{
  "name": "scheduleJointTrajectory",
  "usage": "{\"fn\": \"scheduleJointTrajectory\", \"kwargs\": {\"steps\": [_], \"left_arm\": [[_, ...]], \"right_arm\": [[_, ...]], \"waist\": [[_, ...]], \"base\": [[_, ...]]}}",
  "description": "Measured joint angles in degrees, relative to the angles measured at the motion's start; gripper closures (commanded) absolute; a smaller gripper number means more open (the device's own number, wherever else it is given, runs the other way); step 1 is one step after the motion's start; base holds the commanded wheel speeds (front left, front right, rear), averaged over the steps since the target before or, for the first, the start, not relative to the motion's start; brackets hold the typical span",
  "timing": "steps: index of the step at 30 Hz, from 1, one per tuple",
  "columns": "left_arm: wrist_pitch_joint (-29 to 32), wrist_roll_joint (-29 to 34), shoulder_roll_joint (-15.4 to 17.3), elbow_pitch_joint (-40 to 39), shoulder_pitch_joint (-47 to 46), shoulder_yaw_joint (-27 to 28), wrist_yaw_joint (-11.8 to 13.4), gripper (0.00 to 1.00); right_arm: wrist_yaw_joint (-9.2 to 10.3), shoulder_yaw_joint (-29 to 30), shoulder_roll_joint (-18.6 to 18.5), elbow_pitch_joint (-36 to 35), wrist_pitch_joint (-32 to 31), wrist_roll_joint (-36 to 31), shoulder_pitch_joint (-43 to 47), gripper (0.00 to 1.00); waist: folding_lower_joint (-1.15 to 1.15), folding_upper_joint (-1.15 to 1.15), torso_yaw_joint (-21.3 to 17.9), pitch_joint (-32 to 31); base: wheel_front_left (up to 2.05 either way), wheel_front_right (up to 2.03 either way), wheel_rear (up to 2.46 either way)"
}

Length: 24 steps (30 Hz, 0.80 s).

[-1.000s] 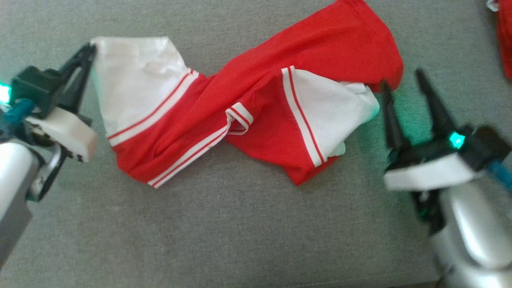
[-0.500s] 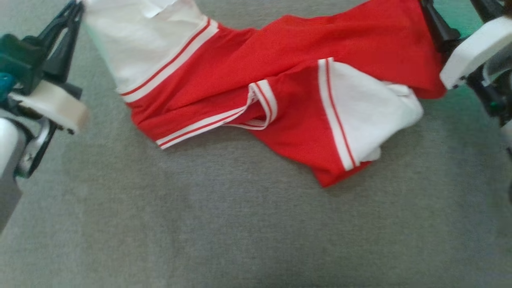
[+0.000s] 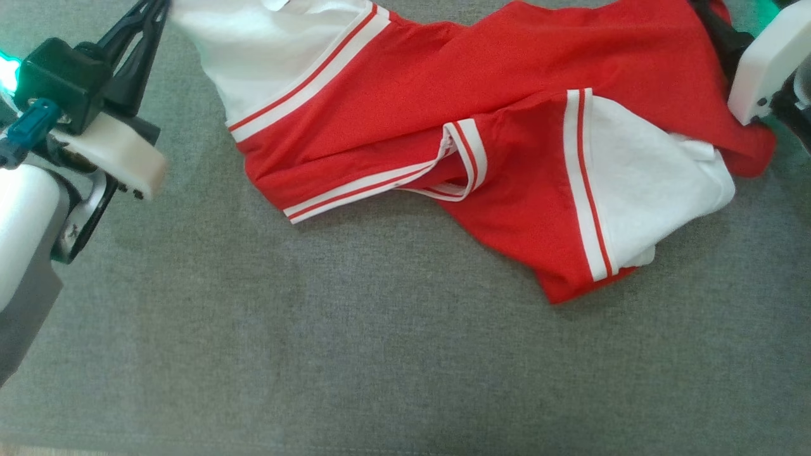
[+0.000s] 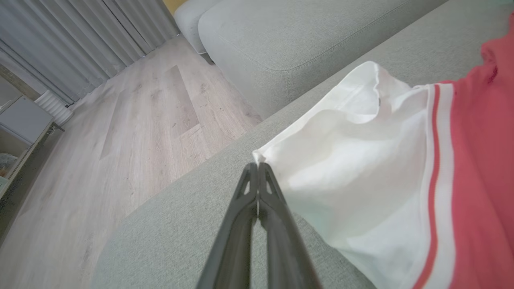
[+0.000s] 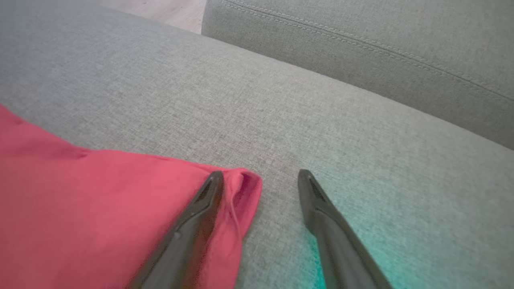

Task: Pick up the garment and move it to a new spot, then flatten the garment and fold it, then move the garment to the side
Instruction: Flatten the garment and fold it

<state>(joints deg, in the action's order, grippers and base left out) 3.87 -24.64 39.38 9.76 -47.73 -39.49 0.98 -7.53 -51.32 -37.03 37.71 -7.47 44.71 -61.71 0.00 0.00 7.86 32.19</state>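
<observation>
One red-and-white garment (image 3: 481, 145) lies crumpled across the far part of a grey sofa cushion (image 3: 380, 354). Its upper edge is cut off by the head view, and much of its shape is lost under its own folds. The left gripper (image 4: 257, 164), reaching in low near the cushion's left edge, has its fingers pressed together on a white corner of the cloth. The right gripper (image 5: 261, 173), largely cropped at the far right of the head view, holds its two fingers spread and grips nothing. One finger sits over the garment's red corner, the other over bare cushion; whether either touches down is hard to make out. Wooden floor (image 4: 140, 120) shows beyond the left edge.
</observation>
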Motion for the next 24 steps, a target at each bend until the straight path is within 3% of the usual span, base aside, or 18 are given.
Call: {"fn": "scheduleJointTrajectory", "kwargs": {"steps": [1, 2, 3, 4, 5, 10, 16, 21, 24], "left_arm": [[-0.07, 0.0, -0.11, 0.2, -0.13, -0.08, -0.01, 1.0], [-0.29, 0.0, -0.12, 0.26, -0.19, -0.11, -0.14, 1.0], [-0.51, 0.0, -0.12, 0.37, -0.21, -0.14, -0.49, 1.0], [-0.51, 0.0, -0.12, 0.52, -0.21, -0.24, -0.51, 1.0], [-0.51, 0.0, -0.13, 0.69, -0.23, -0.34, -0.54, 1.0], [-2.01, 0.07, -0.23, 1.91, -0.88, -0.59, -0.88, 1.0], [-5.23, 2.86, 0.02, 3.31, -4.31, -0.62, -1.55, 1.0], [-8.46, 5.1, 1.16, 3.1, -9.85, 0.36, -1.58, 1.0], [-10.01, 5.63, 1.72, 2.89, -12.95, 1.34, -2.08, 1.0]], "right_arm": [[0.0, -1.33, -0.16, 0.07, 0.19, 0.45, -0.48, 0.11], [0.0, -2.74, -0.36, 0.07, 0.35, 0.82, -1.01, 0.27], [0.0, -4.19, -0.66, 0.01, 0.42, 1.29, -1.53, 0.53], [0.0, -5.68, -0.97, -0.2, 0.43, 2.0, -2.13, 0.68], [0.0, -7.03, -1.3, -0.46, 0.62, 2.66, -2.76, 1.0], [0.0, -12.28, -1.94, 0.13, 7.16, 3.63, -4.87, 1.0], [0.0, -12.3, -1.96, 5.01, 19.45, 3.63, -9.77, 1.0], [0.0, -6.93, -1.9, 5.57, 21.81, 3.63, -14.21, 1.0], [0.0, -1.41, -2.48, 2.2, 21.86, 2.75, -14.56, 1.0]], "waist": [[0.0, 0.0, -0.02, -0.03], [-0.01, 0.0, -0.03, -0.05], [-0.01, 0.0, -0.04, -0.06], [-0.01, 0.0, -0.06, -0.04], [-0.01, 0.0, -0.08, -0.01], [0.0, 0.0, -0.44, -0.4], [0.0, 0.0, -1.7, -3.12], [0.0, 0.0, -3.39, -6.53], [-0.01, 0.0, -4.56, -8.9]], "base": [[0.0, 0.0, 0.0], [0.0, 0.0, 0.0], [0.0, 0.0, 0.0], [0.0, 0.0, 0.0], [0.0, 0.0, 0.0], [0.0, 0.0, 0.0], [0.0, 0.0, 0.0], [0.0, 0.0, 0.0], [0.0, 0.0, 0.0]]}}
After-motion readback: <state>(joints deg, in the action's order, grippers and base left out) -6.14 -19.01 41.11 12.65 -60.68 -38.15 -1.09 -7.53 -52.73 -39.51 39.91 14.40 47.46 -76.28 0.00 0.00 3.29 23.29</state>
